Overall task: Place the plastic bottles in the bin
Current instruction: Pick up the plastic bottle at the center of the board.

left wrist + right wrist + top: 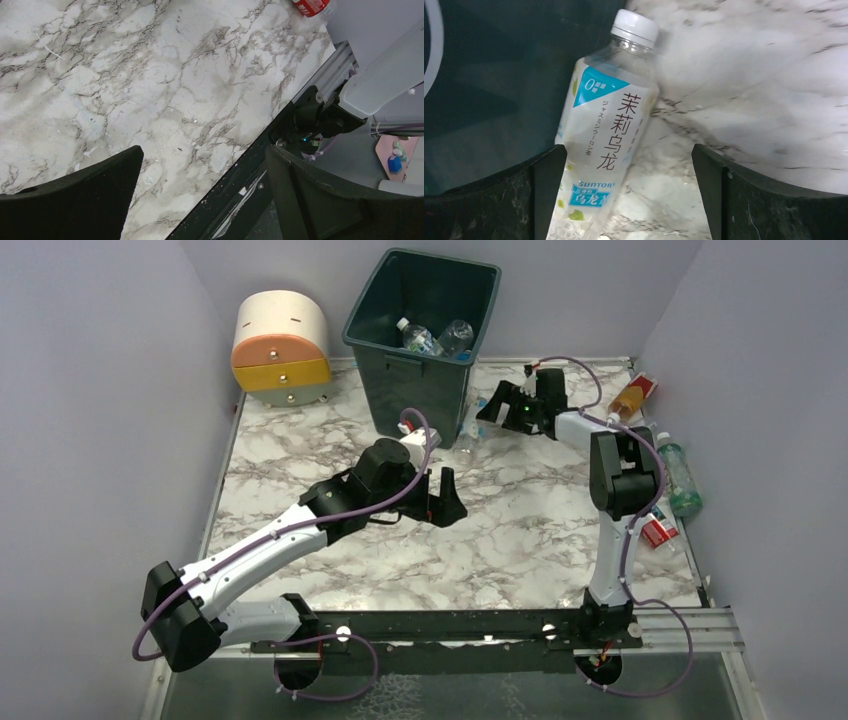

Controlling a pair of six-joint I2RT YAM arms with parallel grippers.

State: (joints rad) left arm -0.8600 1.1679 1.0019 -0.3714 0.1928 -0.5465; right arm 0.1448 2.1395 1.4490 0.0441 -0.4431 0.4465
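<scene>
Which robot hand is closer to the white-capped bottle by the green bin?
Right. The right gripper sits open at the bottle by the bin; the left gripper is nearer the front over the table.

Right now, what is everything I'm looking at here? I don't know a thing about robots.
bin: one, dark green, far middle of the table
clear bottles: two, lying inside the bin
white-capped bottle: one, clear with a pale label, on the table beside the bin
orange bottle: one, red label, far right edge
green bottle: one, right edge
red-labelled bottle: one, right edge, nearer
drawer unit: one, cream, orange and yellow, far left corner
table: one, white-grey marble
left arm: one, black and white, reaching to mid-table
right arm: one, black and white, reaching toward the bin
left tool: open, empty, over bare marble
right tool: open, facing the white-capped bottle
</scene>
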